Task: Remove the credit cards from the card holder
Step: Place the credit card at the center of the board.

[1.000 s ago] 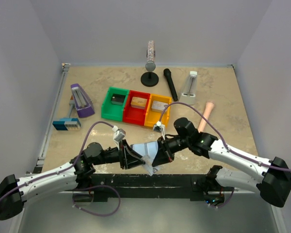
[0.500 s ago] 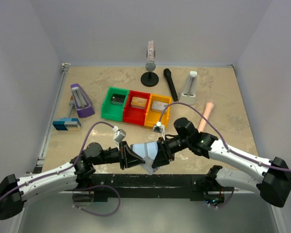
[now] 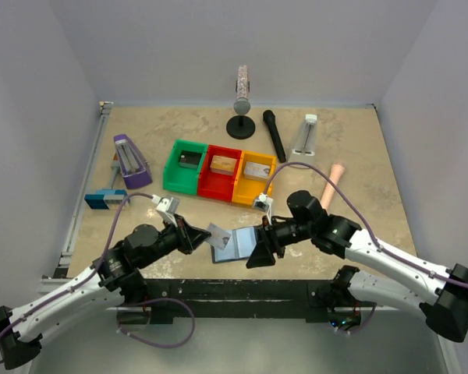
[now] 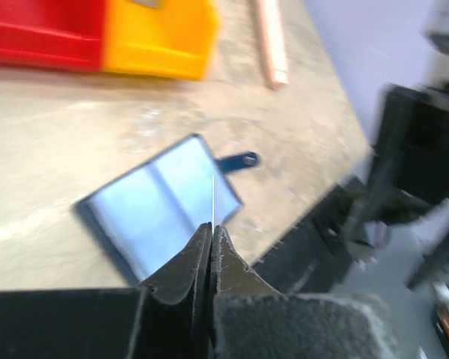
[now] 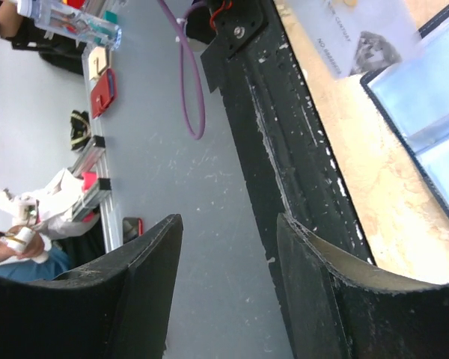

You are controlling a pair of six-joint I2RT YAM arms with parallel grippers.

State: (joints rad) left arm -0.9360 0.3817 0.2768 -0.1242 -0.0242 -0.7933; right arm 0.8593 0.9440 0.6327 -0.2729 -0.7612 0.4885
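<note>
At the near table edge, your right gripper (image 3: 259, 254) stands spread beside the open card holder (image 3: 240, 243). Your left gripper (image 4: 211, 233) is clamped on a silvery grey card (image 3: 219, 235). Beyond: marbled beige tabletop (image 3: 359, 152), coloured bins (image 3: 218, 171), pale walls (image 3: 312, 47).

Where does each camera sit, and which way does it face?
Top external: high behind the robot, looking down on the table; left arm and right arm show.
Left wrist: looks over the left hand, shut on a card, at the open card holder.
Right wrist: looks past the open right hand toward the table's near edge.
All share the card holder.
</note>
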